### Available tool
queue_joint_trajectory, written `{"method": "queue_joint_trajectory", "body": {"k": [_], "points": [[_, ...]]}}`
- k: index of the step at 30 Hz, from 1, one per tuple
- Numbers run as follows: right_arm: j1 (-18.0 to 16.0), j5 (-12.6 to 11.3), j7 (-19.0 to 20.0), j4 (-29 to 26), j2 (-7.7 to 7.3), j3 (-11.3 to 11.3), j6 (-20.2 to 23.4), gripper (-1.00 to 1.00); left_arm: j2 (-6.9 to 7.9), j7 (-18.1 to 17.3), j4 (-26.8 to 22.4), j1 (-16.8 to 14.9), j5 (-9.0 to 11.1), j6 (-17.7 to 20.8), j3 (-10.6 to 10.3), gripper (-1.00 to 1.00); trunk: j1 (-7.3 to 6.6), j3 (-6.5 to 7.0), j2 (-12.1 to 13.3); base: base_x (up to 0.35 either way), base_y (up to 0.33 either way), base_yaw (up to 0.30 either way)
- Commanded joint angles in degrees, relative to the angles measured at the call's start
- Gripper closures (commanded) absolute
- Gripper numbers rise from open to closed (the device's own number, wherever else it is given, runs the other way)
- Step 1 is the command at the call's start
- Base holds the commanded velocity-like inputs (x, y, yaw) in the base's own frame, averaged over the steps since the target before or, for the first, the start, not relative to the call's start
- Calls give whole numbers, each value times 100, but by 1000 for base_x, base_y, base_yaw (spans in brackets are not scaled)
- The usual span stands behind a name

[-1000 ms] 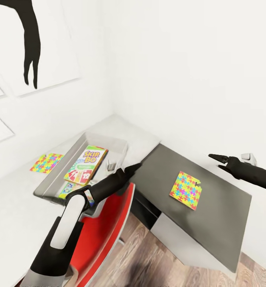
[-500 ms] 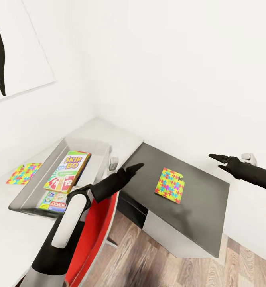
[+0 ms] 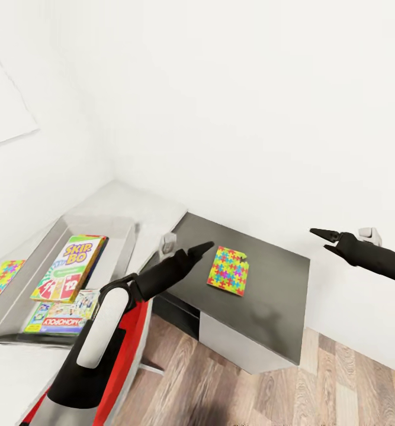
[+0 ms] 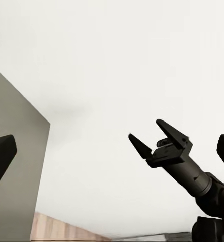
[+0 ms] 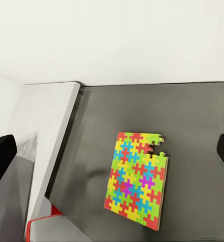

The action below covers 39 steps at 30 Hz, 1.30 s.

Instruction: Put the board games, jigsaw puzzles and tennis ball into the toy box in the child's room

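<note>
While raised, right tool splayed, empty

Left arm — a white upper shell over a black sleeve, a plain black wrist, tapering to a black pointed gripper. Right arm — matte black, with slim pointed fingers.

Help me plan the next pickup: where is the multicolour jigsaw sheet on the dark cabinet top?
In the head view the multicolour jigsaw sheet lies flat on the dark grey cabinet top, just right of the left gripper.
</note>
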Motion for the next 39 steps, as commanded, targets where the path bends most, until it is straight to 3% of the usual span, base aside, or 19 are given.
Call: {"method": "queue_joint_trajectory", "body": {"k": [1, 9, 17, 28, 34, 39], "points": [[-6, -59, -60, -4, -1, -3, 22, -100, 1, -12, -1, -4, -7, 24, 7, -100, 3, -6, -10, 0, 0, -278], [-7, -53, -72, -2, -1, 9, 22, -100, 26, -2, 4, -4, -24, 23, 27, -100, 3, 19, -10, 0, 0, -278], [-8, -20, -100, 15, 20, 54, 22, -100, 96, 243, 31, -11, -81, 27, 156, -100, 3, 33, -10, 0, 0, -179], [-5, 49, -379, 79, 347, 350, 22, -100, 273, 1105, 127, -118, -194, 87, 793, -100, 3, 39, -10, 0, 0, -52], [8, 59, -567, 234, 406, 441, 22, -100, 302, 1512, 143, -224, -206, 107, 891, -100, 3, 39, -10, 0, 0, -15], [21, 66, -684, 578, 427, 506, 22, -100, 310, 2157, 302, -489, -210, 144, 846, -100, 3, 40, -10, 0, 0, -6]]}}
